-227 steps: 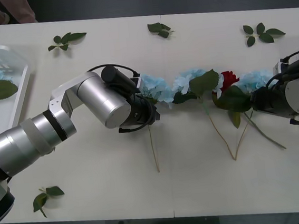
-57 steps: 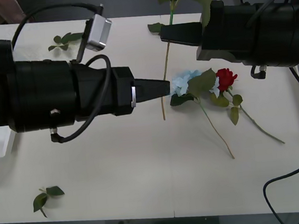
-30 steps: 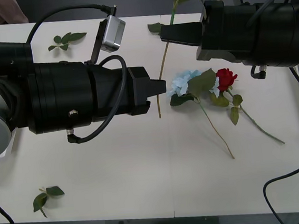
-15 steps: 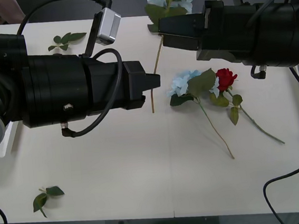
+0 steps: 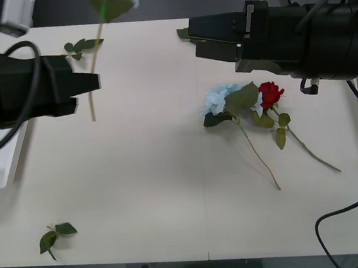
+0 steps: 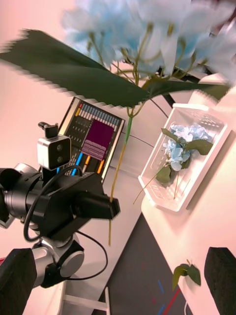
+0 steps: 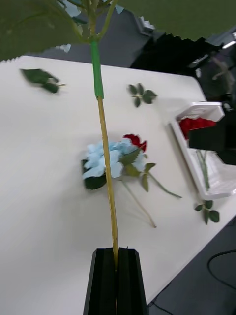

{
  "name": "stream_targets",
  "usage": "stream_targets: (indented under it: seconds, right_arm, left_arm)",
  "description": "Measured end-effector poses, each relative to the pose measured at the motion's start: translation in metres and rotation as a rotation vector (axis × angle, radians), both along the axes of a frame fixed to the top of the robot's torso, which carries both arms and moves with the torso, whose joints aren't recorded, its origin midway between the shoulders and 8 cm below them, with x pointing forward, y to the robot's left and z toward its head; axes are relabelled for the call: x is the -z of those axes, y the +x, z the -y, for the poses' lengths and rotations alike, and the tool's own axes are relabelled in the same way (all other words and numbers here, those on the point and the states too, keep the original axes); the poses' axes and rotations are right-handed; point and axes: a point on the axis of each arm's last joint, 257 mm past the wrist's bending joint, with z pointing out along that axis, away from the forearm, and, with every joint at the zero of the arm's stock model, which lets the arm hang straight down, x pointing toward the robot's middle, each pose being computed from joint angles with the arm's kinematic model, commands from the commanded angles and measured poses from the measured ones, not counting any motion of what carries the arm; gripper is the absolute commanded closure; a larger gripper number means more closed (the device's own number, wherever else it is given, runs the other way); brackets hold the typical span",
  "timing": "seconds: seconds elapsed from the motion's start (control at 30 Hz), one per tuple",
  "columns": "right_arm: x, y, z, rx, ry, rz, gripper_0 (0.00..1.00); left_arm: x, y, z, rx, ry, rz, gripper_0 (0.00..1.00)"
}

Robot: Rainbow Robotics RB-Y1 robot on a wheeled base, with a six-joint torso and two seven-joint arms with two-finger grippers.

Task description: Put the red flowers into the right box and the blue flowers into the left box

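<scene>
While the left end effector [image 7: 116, 256], fingers pinched shut low on a blue flower's stem [image 7: 105, 162], carries it upright w/ head up toward the left box [image 6: 184, 162], the right end effector [image 5: 188, 35] hangs wide open above the table [image 5: 170, 173], nothing held.

Even bright overhead light on my tabletop [image 5: 172, 191], faint soft shadows under the flowers, my near arm housings dark and unfocused, close blue flowers [image 6: 147, 29] blurred, jagged leaf edges, pinkish wash in my right wrist view.
</scene>
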Motion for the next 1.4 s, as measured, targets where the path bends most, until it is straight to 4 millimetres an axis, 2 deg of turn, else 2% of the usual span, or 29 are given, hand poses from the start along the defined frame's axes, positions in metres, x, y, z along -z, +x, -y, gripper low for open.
stream_targets:
  seconds: [0.1,0.23,0.43,0.53,0.6,0.7,0.93,1.1,1.27,1.4]
  right_arm:
    - [0.0,0.0,0.0,0.0,0.0,0.0,0.0]
    - [0.0,0.0,0.0,0.0,0.0,0.0,0.0]
    - [0.002,0.006,0.01,0.029,-0.036,0.017,0.0]
    - [0.009,0.017,0.023,0.077,-0.093,0.037,0.0]
    - [0.014,0.023,0.031,0.103,-0.134,0.045,0.0]
    - [0.035,0.031,0.048,0.142,-0.245,0.054,0.0]
    - [0.084,0.046,0.093,0.229,-0.482,0.037,0.0]
    - [0.121,0.054,0.136,0.294,-0.681,0.009,0.0]
    - [0.148,0.057,0.184,0.36,-0.879,-0.028,0.0]
    - [0.164,0.058,0.217,0.413,-1.007,-0.064,0.0]
  left_arm:
    - [0.002,0.0,-0.052,-0.106,0.032,-0.031,1.0]
    - [0.012,-0.006,-0.131,-0.285,0.11,-0.073,1.0]
    - [0.041,-0.014,-0.239,-0.503,0.293,-0.101,1.0]
    - [0.058,-0.015,-0.286,-0.626,0.35,-0.136,1.0]
    - [0.066,-0.014,-0.309,-0.688,0.361,-0.151,1.0]
    - [0.076,-0.008,-0.349,-0.798,0.396,-0.161,1.0]
    - [0.099,0.01,-0.415,-0.965,0.448,-0.182,1.0]
    - [0.096,0.032,-0.45,-1.06,0.46,-0.18,1.0]
    - [0.093,0.067,-0.471,-1.096,0.439,-0.168,1.0]
    - [0.097,0.09,-0.473,-1.083,0.437,-0.143,1.0]
